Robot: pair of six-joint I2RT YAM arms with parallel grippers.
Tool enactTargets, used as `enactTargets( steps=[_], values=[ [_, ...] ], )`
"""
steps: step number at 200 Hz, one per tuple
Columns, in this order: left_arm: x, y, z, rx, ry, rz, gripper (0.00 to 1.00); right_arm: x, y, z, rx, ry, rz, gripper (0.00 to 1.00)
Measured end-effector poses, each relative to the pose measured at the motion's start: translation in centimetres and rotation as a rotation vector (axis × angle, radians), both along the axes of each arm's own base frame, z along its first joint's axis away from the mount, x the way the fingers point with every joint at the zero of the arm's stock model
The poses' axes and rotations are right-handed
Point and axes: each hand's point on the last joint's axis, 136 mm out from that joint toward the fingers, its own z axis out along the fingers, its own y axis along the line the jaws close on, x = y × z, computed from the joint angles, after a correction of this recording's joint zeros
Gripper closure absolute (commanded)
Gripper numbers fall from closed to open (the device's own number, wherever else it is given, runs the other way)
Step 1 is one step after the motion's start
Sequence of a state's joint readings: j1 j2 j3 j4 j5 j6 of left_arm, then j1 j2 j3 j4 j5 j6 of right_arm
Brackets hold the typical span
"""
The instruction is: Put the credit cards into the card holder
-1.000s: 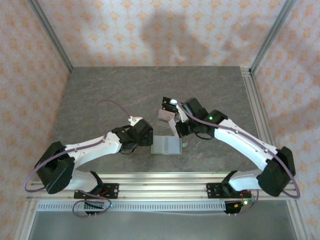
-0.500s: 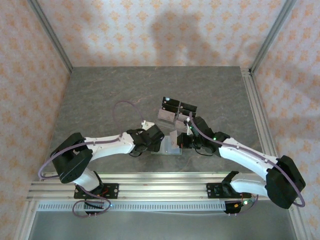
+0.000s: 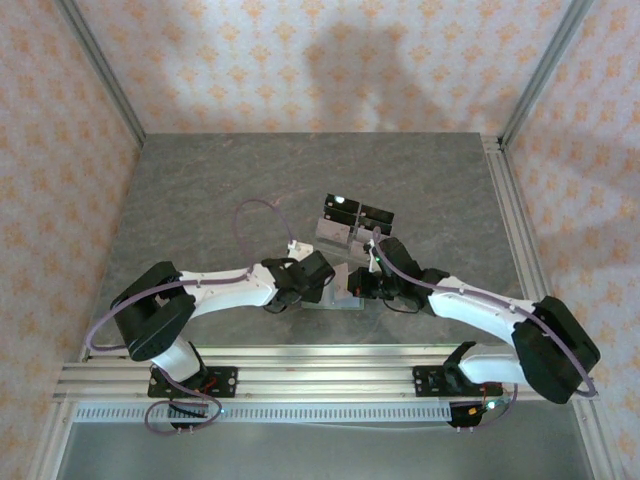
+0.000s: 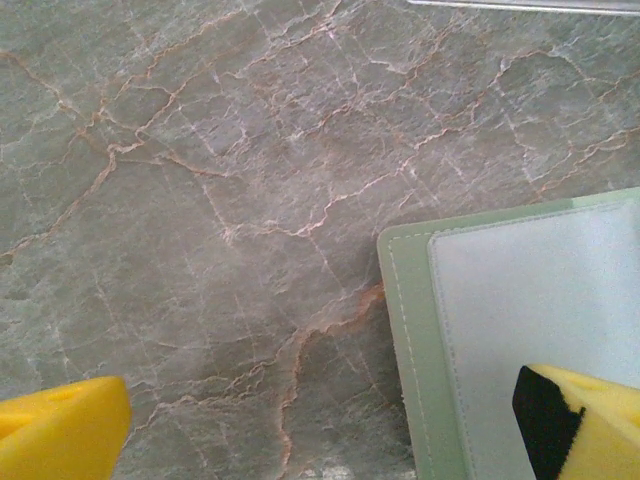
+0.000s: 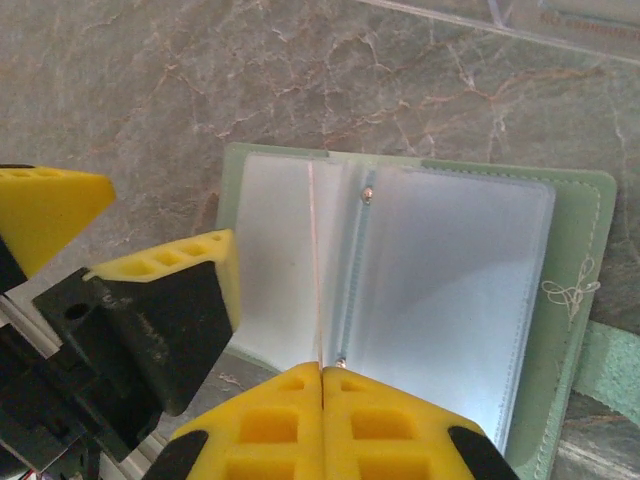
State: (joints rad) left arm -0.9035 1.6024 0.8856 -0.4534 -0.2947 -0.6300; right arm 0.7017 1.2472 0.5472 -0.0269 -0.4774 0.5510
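Observation:
The sage-green card holder point(image 5: 450, 270) lies open on the table, its pale slotted inside facing up. My right gripper point(image 5: 322, 375) is shut on a thin pale pinkish credit card point(image 5: 314, 260), seen edge-on and standing upright over the holder's fold. My left gripper point(image 4: 320, 420) is open, with one finger point(image 4: 585, 420) over the holder's corner point(image 4: 410, 330) and the other over bare table. From above, both grippers point(image 3: 325, 285) point(image 3: 352, 285) meet over the card holder point(image 3: 335, 300) and hide most of it. More cards, black point(image 3: 375, 215) and pale point(image 3: 330, 232), sit in the stand behind.
A clear acrylic tiered stand point(image 3: 345, 228) stands just behind the holder, its edge at the top of the right wrist view point(image 5: 560, 15). The left gripper's yellow fingers point(image 5: 170, 270) crowd the holder's left side. The aluminium rail point(image 3: 320, 360) runs along the near edge.
Both grippers came in toward the card holder. The right gripper moved from the acrylic stand down to the holder with the card; the left gripper moved right onto the holder's corner.

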Motion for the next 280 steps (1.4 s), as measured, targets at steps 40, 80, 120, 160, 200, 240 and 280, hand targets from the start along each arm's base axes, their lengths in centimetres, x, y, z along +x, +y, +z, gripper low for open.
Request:
enactTargets(
  steps=[40,80,120,160,200,240,280],
  values=[
    [-0.8,1.3,-1.1,0.039,0.023,0.016,0.01,0.0,0.3,-0.6,0.028,0.01,-0.01,1.0],
    [-1.0,2.0,-1.6,0.058,0.023,0.043,0.01,-0.3,0.1,-1.3,0.047,0.022,-0.028,1.0],
    [-1.2,2.2,-1.8,0.048,0.02,0.067,0.01,-0.4,0.0,-1.7,0.071,0.03,-0.05,1.0],
    [-1.3,2.2,-1.9,0.041,0.014,0.076,0.01,-0.4,0.0,-1.6,0.113,0.023,-0.073,1.0],
    [-1.3,2.2,-1.9,0.033,0.011,0.086,0.01,0.1,0.6,-0.7,0.162,0.007,-0.083,1.0],
    [-1.3,2.2,-1.9,0.027,0.009,0.091,0.02,0.3,1.2,-1.0,0.184,0.021,-0.079,1.0],
    [-1.3,2.2,-1.9,0.027,0.009,0.091,0.02,0.3,1.4,-1.7,0.191,0.038,-0.08,1.0]
  ],
)
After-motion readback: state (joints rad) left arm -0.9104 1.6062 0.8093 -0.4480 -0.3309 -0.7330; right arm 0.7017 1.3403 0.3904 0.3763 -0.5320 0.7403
